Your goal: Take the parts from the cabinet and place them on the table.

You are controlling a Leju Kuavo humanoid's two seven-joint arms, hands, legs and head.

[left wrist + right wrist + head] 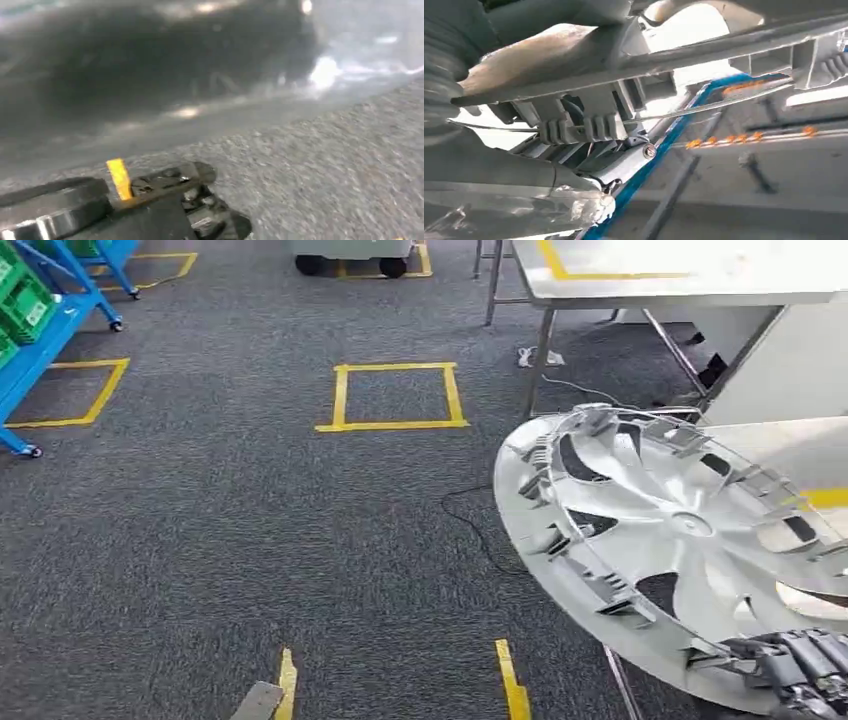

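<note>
So I was mid-carry: my right hand gripped the rim of the wheel cover, lower right of frame. Left hand, empty. Next I'd say: reach the nearer table at the right and set it flat.

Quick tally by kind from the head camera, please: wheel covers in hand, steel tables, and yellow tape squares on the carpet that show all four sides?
Wheel covers: 1, the silver wheel cover held by the right hand.
Steel tables: 2, the far one and the near one under the wheel cover.
Complete tape squares: 1, the tape square.
Total: 4
</note>
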